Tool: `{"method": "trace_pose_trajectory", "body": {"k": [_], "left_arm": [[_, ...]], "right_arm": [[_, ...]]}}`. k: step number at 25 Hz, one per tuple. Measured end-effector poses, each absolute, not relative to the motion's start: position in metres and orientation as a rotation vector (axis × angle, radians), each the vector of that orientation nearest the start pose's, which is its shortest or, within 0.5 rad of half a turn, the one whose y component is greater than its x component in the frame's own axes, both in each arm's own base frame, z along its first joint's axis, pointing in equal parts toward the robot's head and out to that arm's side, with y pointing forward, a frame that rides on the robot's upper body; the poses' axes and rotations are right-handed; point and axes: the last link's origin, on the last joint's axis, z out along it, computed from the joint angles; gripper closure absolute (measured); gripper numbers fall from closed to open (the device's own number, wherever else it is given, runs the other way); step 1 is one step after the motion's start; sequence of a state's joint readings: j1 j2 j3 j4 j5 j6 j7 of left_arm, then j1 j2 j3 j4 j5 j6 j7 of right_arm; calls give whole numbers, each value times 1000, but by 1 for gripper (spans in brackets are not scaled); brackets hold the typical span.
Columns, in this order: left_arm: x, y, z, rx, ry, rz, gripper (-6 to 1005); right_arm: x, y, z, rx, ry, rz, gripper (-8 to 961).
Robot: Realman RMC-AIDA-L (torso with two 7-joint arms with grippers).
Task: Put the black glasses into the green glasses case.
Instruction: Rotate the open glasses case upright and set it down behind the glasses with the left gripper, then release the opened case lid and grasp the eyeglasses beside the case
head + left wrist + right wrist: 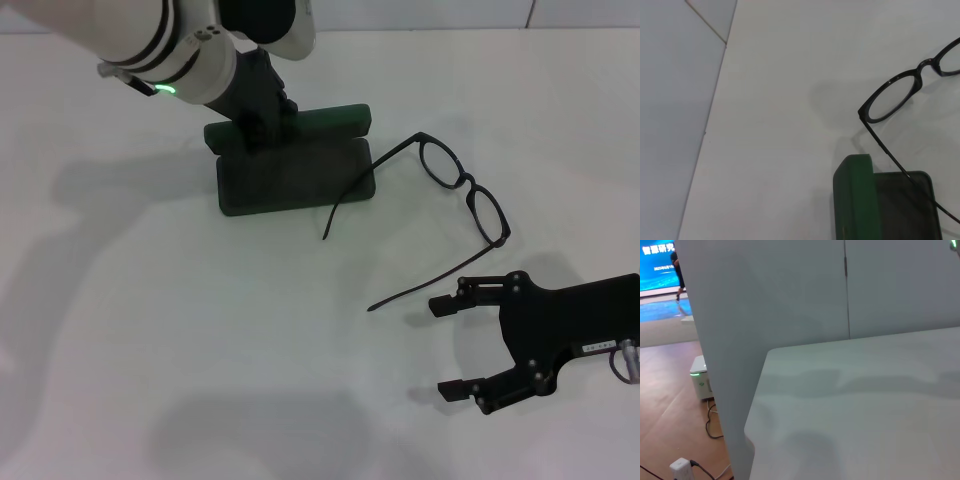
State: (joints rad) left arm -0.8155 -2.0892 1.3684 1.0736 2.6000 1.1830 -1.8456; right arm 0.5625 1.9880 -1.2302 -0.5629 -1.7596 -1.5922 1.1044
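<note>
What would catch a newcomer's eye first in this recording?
The black glasses lie unfolded on the white table, one temple arm reaching over the open green glasses case beside them. The left gripper is at the case's lid, while the open right gripper waits near the glasses.

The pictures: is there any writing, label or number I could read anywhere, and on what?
Nothing reads clearly.
White label on the right end effector: print too small.
Blue screen behind the white table: white characters, blurred.
Green glasses case: faint gold marks on its lid edge, unreadable.
</note>
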Motion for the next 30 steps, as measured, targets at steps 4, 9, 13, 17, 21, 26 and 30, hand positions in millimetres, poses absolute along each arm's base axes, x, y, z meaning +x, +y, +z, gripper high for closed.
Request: {"method": "trace_pose_trajectory", "body": {"k": [4, 9, 13, 17, 21, 26, 30], "left_arm": [[-140, 423, -26, -2674, 170, 502, 682], [-140, 423, -26, -2674, 168, 501, 671], [-141, 421, -28, -2672, 173, 499, 662], [-141, 420, -31, -2666, 190, 501, 653], [-142, 420, -32, -2655, 194, 495, 643], [-141, 421, -30, -2644, 185, 476, 632], [-139, 417, -24, -2638, 135, 381, 582]], "right_arm": [[239, 304, -35, -3123, 48, 586, 77], [239, 305, -35, -3123, 45, 587, 77], [239, 305, -35, -3124, 44, 588, 77], [239, 305, -36, -3124, 43, 588, 78], [238, 305, -35, -3124, 41, 588, 78], [238, 305, -35, -3123, 43, 588, 78], [239, 305, -35, -3123, 44, 588, 79]]}}
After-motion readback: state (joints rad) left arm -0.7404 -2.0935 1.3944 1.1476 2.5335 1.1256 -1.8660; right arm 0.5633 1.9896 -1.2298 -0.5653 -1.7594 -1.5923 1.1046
